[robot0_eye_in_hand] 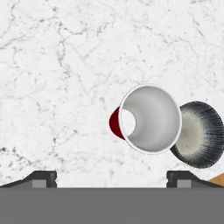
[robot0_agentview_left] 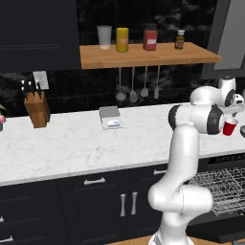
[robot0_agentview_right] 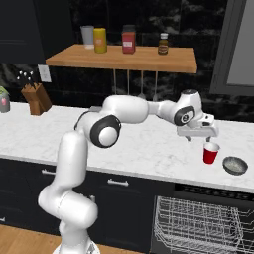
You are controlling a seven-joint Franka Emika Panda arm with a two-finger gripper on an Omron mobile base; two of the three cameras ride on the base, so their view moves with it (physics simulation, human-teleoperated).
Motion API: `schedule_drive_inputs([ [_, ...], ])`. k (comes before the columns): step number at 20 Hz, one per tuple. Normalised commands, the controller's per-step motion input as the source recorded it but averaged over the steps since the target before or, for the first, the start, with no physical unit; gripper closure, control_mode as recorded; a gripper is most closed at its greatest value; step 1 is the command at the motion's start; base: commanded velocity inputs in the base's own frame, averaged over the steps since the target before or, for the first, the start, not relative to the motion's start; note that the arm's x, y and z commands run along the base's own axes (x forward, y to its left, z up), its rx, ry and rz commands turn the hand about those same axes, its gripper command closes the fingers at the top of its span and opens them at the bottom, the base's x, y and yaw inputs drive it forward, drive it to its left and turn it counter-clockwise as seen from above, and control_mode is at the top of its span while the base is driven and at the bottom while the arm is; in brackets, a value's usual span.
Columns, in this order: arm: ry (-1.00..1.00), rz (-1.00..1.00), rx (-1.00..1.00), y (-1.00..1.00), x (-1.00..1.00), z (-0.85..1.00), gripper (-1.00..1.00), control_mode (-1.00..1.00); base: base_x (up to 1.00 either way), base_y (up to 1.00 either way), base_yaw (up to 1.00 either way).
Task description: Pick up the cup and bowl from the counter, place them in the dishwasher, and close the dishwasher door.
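The jaws stand fully spread and hold nothing, with the gripper (robot0_agentview_right: 202, 139) poised just above the cup (robot0_agentview_right: 211, 153), which stands upright on the white marble worktop (robot0_agentview_right: 149, 149); in the hand view the cup (robot0_eye_in_hand: 146, 119) shows its pale inside between and beyond the two fingertips (robot0_eye_in_hand: 41, 178). The bowl (robot0_agentview_right: 234, 165), dark outside and grey inside, rests on the worktop just beside the cup on its right. Below the worktop edge the dishwasher (robot0_agentview_right: 198, 223) stands open with its silver wire rack (robot0_agentview_left: 222, 186) exposed, beside the dark navy cabinets (robot0_agentview_left: 95, 201).
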Motion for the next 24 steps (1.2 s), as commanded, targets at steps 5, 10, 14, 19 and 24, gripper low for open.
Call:
schedule_drive_inputs([
  [5, 0.0, 0.0, 0.0, -0.49, 0.35, -0.3, -1.0, -1.0, 0.0, 0.0, 0.0],
  [10, 0.0, 0.0, 0.0, -0.01, 0.15, -0.25, -1.0, -1.0, 0.0, 0.0, 0.0],
  [14, 0.01, 0.0, 0.0, 0.13, 0.01, -0.23, -1.0, -1.0, 0.0, 0.0, 0.0],
  [19, 0.06, 0.0, 0.0, 0.0, 0.0, -0.41, -1.0, -1.0, 0.0, 0.0, 0.0],
  [24, 0.06, 0.0, 0.01, 0.04, 0.0, -0.49, -1.0, -1.0, 0.0, 0.0, 0.0],
])
